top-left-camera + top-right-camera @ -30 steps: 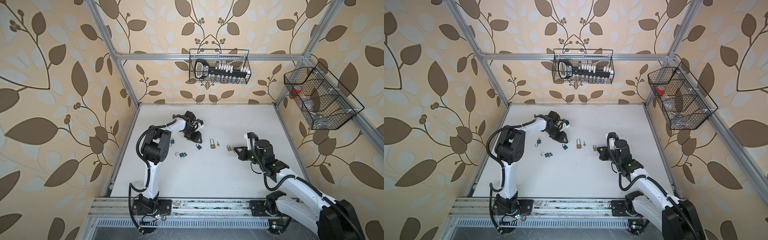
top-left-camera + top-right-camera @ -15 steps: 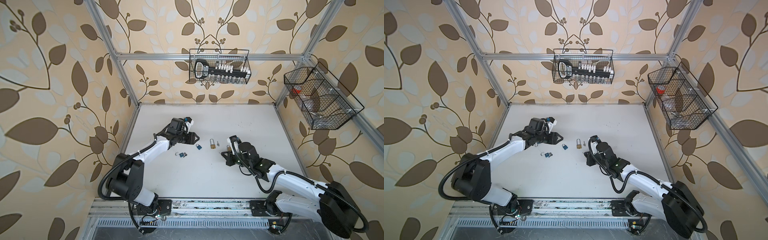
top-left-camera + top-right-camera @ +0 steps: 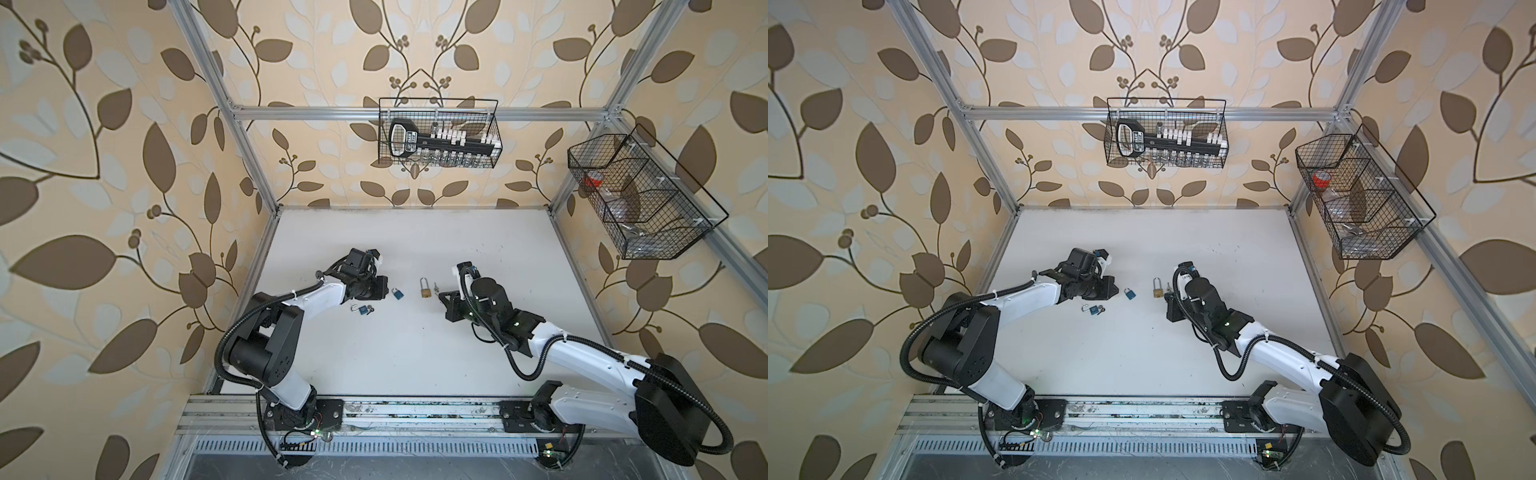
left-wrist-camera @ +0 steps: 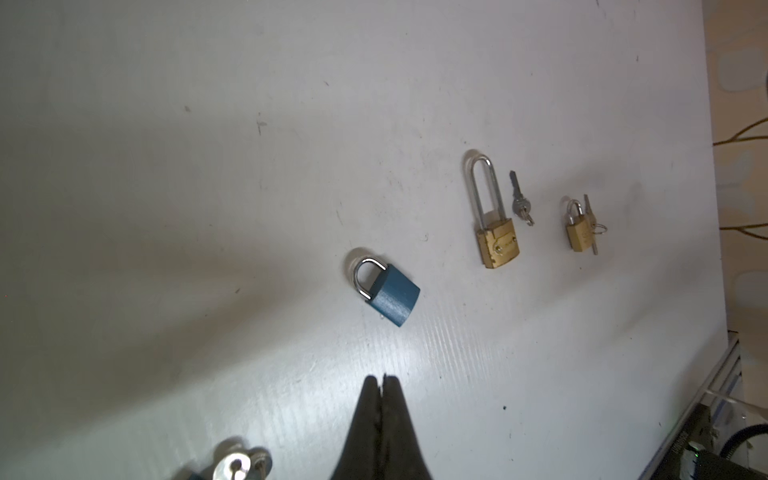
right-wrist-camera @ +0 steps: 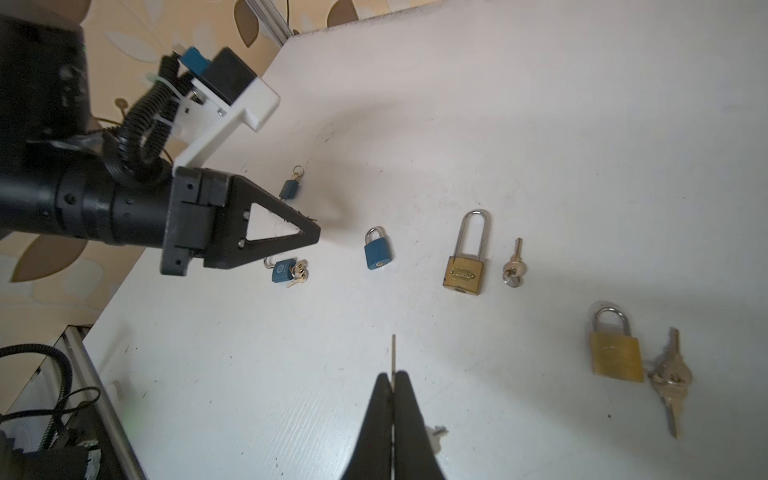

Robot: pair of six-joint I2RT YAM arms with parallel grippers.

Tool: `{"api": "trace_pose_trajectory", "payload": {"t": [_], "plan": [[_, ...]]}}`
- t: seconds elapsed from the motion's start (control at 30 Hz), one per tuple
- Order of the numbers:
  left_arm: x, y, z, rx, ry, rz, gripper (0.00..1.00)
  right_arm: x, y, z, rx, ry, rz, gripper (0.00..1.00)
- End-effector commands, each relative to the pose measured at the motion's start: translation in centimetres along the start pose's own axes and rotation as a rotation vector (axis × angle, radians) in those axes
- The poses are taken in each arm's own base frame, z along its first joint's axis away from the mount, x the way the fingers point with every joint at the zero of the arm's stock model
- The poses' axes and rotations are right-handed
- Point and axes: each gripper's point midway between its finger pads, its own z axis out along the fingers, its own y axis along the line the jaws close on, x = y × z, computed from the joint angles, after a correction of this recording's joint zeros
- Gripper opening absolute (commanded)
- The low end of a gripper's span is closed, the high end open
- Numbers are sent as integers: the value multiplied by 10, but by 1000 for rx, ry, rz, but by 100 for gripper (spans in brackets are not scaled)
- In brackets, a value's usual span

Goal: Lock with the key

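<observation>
My right gripper (image 5: 392, 376) is shut on a key (image 5: 393, 353); its thin blade sticks out past the fingertips, edge-on. In both top views this gripper (image 3: 444, 301) (image 3: 1168, 305) hovers just right of the long-shackle brass padlock (image 3: 424, 289) (image 5: 463, 270). My left gripper (image 4: 383, 378) (image 3: 384, 286) is shut with nothing between its fingers. It sits a short way from a blue padlock (image 4: 388, 293) (image 3: 397, 294) (image 5: 377, 249) lying flat with its shackle closed.
A loose key (image 5: 514, 266) lies beside the long brass padlock. A small brass padlock (image 5: 615, 353) with keys lies nearer my right arm. Another blue padlock (image 3: 363, 309) with keys lies below the left gripper. Wire baskets (image 3: 438, 133) (image 3: 640, 195) hang on the walls.
The left gripper has closed and its arm has folded back and risen beside the blue padlock. The right gripper has moved left with the key, toward the long brass padlock.
</observation>
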Motion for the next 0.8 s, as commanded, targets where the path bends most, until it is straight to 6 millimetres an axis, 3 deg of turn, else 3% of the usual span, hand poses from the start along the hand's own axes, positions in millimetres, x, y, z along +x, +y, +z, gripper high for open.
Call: {"api": "trace_pose_trajectory", "payload": {"t": [0.0,0.17,0.77], "plan": [[-12,-5,5,-16,-15,18,0,-11,-9,-14,54,-59,-3,0],[-12,2,19,-46,7,-8,0,-14,-15,-27,79,-92,-6,0],[-9,15,47,-81,69,-40,0,-15,-20,-36,107,-99,-28,0]]}}
